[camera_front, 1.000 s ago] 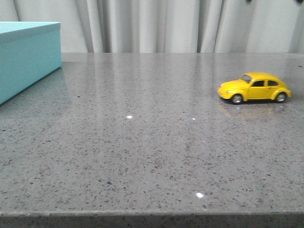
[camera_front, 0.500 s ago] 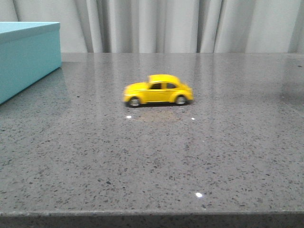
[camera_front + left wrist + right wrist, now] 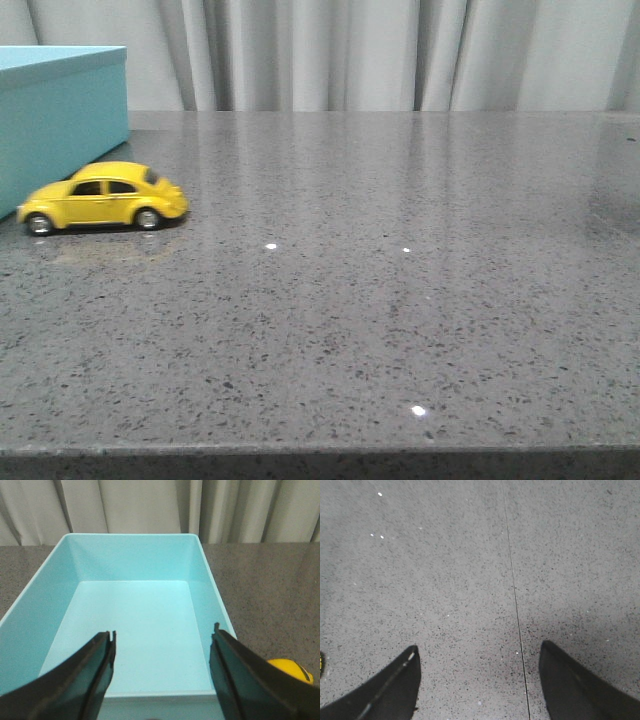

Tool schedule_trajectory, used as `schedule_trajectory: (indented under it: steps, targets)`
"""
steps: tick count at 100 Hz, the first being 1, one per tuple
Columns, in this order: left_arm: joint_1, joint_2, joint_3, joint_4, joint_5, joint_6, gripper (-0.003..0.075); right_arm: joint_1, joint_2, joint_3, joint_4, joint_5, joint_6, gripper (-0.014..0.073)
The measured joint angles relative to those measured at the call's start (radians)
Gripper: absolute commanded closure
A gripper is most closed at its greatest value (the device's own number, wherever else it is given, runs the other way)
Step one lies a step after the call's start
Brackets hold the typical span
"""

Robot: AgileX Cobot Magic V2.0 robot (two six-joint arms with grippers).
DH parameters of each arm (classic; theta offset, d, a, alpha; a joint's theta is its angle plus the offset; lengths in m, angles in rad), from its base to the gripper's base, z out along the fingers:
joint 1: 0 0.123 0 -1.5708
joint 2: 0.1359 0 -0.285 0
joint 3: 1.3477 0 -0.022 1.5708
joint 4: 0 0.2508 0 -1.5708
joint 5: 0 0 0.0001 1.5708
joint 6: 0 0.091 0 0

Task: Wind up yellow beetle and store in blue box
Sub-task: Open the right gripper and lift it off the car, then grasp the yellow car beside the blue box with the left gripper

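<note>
Grey speckled stone-look table (image 3: 400,330), glossy, with dark flecks throughout and three small bright glints of light on its surface. Its front edge runs straight across the near side. A thin straight seam (image 3: 516,605) crosses the tabletop, visible from the right wrist camera. Behind the table hangs a pale grey curtain (image 3: 350,55) in vertical folds, faintly mirrored in the far part of the tabletop.
</note>
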Motion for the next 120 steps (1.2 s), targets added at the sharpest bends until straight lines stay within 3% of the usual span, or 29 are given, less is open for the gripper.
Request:
schedule_trajectory:
  steps: [15, 30, 46, 74, 120]
  targets:
    - [0.0, 0.099, -0.092, -0.018, 0.11, 0.107, 0.0311, 0.0, -0.115, 0.138, -0.001, -0.085, 0.0, 0.0086]
    - [-0.004, 0.212, -0.207, -0.141, 0.228, 0.339, 0.0309, 0.0, -0.195, 0.228, 0.001, -0.116, 0.0, 0.0086]
    - [-0.05, 0.348, -0.329, -0.251, 0.355, 0.629, 0.0308, 0.0, -0.235, 0.263, 0.011, -0.123, 0.0, 0.0086]
    - [-0.175, 0.57, -0.505, -0.266, 0.511, 0.896, 0.0289, 0.0, -0.245, 0.264, 0.013, -0.126, -0.002, 0.0086]
    - [-0.348, 0.857, -0.64, -0.13, 0.563, 0.959, 0.0277, 0.0, -0.245, 0.264, 0.023, -0.126, -0.002, 0.0086]
